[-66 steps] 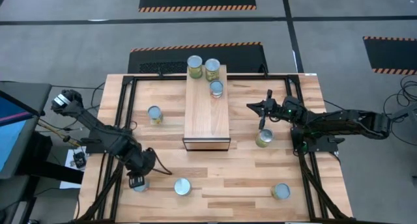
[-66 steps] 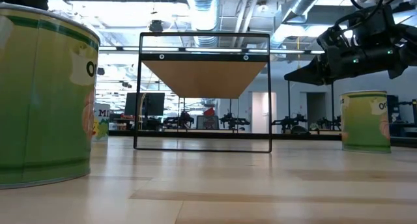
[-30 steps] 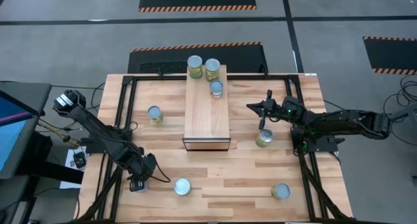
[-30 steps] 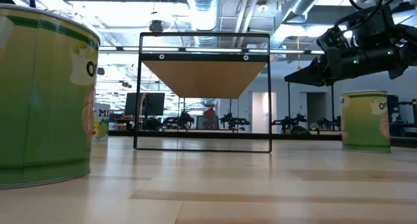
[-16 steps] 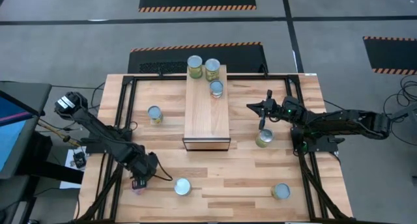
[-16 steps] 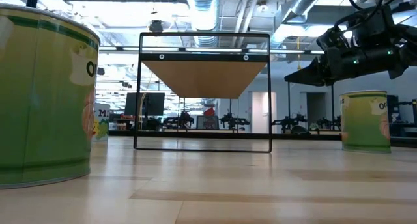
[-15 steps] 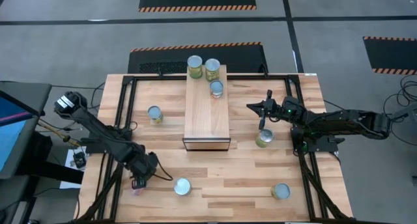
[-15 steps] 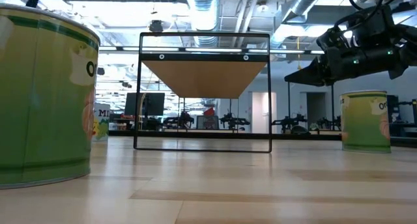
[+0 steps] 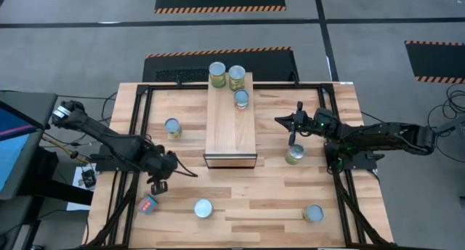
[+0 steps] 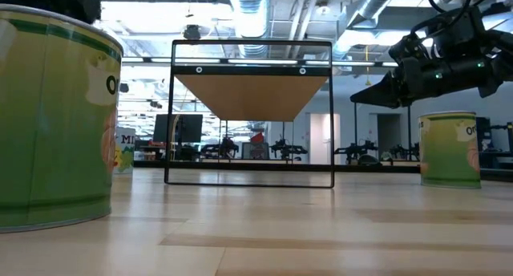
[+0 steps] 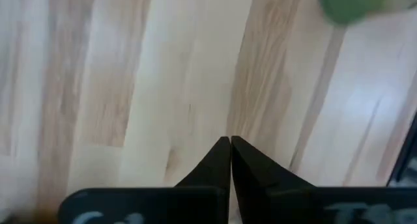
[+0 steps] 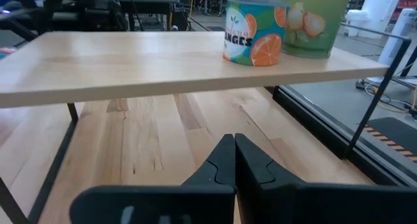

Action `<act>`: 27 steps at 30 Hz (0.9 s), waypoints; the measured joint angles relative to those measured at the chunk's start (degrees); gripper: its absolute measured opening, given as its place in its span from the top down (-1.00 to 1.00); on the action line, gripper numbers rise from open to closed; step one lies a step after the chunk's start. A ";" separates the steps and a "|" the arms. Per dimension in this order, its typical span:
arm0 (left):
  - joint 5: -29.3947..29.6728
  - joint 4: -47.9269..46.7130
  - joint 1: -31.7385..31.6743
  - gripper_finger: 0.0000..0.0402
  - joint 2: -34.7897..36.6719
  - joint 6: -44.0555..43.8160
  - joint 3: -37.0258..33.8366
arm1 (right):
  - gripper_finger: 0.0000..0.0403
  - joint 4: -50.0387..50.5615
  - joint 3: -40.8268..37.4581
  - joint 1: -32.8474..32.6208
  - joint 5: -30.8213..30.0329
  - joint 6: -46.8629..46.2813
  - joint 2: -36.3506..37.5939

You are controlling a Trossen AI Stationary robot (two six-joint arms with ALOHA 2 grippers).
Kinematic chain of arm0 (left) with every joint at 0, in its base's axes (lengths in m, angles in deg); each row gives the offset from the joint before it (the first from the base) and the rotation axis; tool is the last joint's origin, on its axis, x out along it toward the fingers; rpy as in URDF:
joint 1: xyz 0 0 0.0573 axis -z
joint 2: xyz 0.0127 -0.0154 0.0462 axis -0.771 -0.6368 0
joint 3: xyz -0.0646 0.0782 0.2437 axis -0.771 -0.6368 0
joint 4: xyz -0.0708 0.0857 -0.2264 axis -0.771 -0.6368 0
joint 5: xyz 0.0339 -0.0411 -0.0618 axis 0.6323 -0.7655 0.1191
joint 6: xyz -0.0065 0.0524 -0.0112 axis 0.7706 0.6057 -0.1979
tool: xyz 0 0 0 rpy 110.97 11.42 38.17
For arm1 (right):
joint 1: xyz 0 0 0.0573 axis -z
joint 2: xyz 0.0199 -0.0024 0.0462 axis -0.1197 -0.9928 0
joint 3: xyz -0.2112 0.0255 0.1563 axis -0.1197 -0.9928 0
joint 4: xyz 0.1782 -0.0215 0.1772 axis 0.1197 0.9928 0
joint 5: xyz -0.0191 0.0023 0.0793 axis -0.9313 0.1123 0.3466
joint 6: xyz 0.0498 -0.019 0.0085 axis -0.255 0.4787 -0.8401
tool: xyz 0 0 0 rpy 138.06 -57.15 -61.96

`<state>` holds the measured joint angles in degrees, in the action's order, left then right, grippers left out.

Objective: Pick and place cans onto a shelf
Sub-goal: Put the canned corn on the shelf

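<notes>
The left gripper (image 9: 159,184) has lifted off a tipped can (image 9: 147,205) — fingers pressed together, empty — which lies just beside it at the table's (image 9: 276,192) near-left corner; the right gripper (image 9: 291,130), clenched too, hovers beside the shelf (image 9: 231,130).

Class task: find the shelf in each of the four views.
High view: shelf, table centre.
Low view: mid-picture, seen end-on.
Left wrist view: not in it.
Right wrist view: across the upper half.
Shared landmark: its black leg frame.
</notes>
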<state>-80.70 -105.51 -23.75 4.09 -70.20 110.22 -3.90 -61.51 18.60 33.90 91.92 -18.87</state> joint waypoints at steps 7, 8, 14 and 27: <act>5.95 -3.72 -0.72 1.00 3.66 -0.93 3.52 | 0.94 -0.50 0.00 0.02 0.00 -0.04 0.02; 5.49 -3.01 -0.89 1.00 3.68 -0.92 3.79 | 0.94 -0.52 0.00 0.02 0.00 -0.04 0.02; -9.92 -3.28 -0.92 0.88 -0.55 -0.78 3.76 | 0.94 -1.05 0.00 0.00 0.02 -0.16 0.02; -29.81 -3.71 -0.37 0.29 -17.78 14.81 3.74 | 0.94 -0.84 0.00 0.00 0.17 -0.21 0.02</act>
<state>-110.51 -109.21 -24.12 -13.69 -55.39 113.95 -4.74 -61.51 18.60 34.07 91.71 -18.85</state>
